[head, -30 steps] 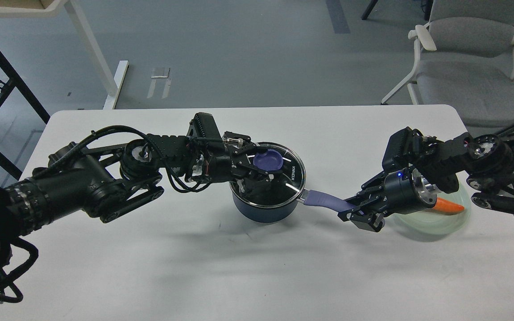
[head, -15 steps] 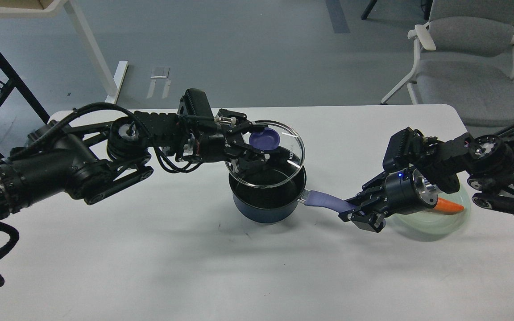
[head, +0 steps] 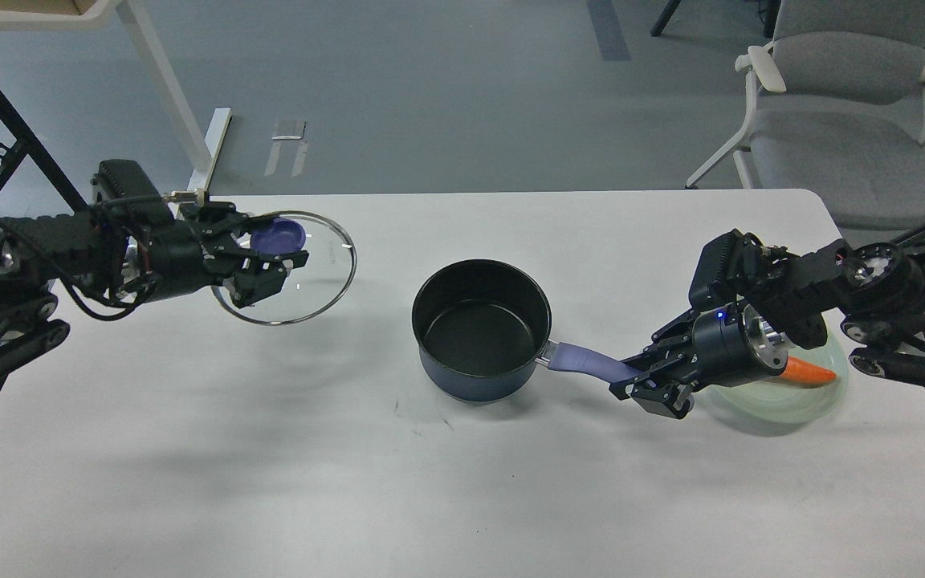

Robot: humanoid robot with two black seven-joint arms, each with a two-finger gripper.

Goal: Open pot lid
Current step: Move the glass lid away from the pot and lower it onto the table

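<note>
A dark blue pot (head: 480, 329) stands open in the middle of the white table, its inside black and empty. Its lavender handle (head: 587, 361) points right. My right gripper (head: 637, 384) is shut on the end of that handle. My left gripper (head: 270, 261) is shut on the purple knob (head: 278, 236) of the glass lid (head: 302, 277). It holds the lid in the air over the table's left part, well left of the pot.
A pale green plate (head: 784, 393) with an orange carrot (head: 809, 372) sits at the right, partly behind my right arm. A grey chair (head: 840, 104) stands beyond the table's far right corner. A black metal frame (head: 181, 104) stands at the far left.
My left gripper lifted the glass lid off the pot and carried it far to the left. The pot now stands open. The right gripper and pot have not moved.
</note>
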